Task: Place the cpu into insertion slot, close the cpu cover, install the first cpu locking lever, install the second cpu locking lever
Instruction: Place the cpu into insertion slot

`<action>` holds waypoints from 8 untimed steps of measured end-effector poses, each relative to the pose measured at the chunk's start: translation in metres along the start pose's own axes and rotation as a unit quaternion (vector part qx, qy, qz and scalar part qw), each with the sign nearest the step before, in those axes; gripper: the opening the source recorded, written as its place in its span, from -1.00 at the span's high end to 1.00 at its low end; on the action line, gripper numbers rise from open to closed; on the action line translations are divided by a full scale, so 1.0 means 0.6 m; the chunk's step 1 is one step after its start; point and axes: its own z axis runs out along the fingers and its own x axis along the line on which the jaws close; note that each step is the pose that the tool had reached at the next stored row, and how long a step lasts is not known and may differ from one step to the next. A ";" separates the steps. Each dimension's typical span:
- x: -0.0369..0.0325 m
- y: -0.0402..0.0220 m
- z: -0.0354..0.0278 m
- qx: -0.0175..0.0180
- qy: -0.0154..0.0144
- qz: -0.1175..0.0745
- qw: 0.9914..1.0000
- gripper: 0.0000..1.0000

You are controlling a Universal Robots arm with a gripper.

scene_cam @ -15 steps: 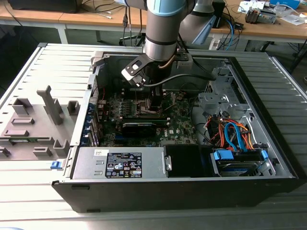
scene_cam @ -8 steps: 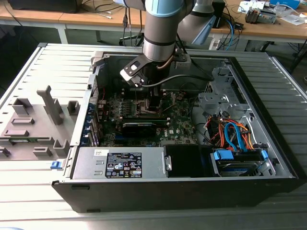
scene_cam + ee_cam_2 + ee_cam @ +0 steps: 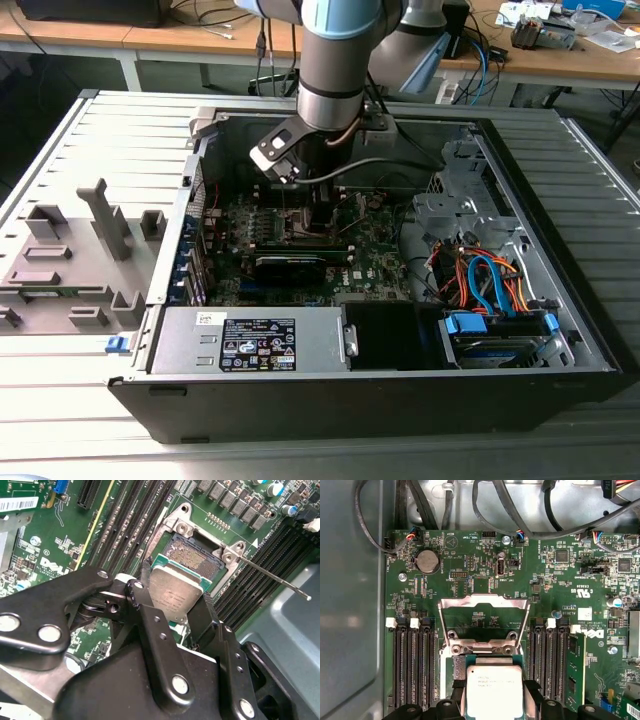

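cpu [image 3: 176, 592]: dull silver-grey square top, faint small print, green rim. My hand [image 3: 174, 587] grips it by two edges, over the insertion slot [image 3: 196, 556]. cpu cover [image 3: 484, 600] stands swung open on the green motherboard [image 3: 470, 555].

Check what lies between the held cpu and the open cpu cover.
In the first wrist view, a silver bracket with screws lies between the cpu, clamped in the jaws, and the cpu cover.

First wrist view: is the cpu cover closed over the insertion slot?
No, the cpu cover stands swung open, its window showing bare board, while the gripper holds the cpu.
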 end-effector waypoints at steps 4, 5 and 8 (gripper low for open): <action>0.000 0.000 0.003 0.000 0.000 0.000 1.000 -0.09; 0.000 0.000 0.003 0.000 0.000 0.000 1.000 -0.09; 0.000 0.000 0.005 0.000 0.000 0.000 1.000 -0.09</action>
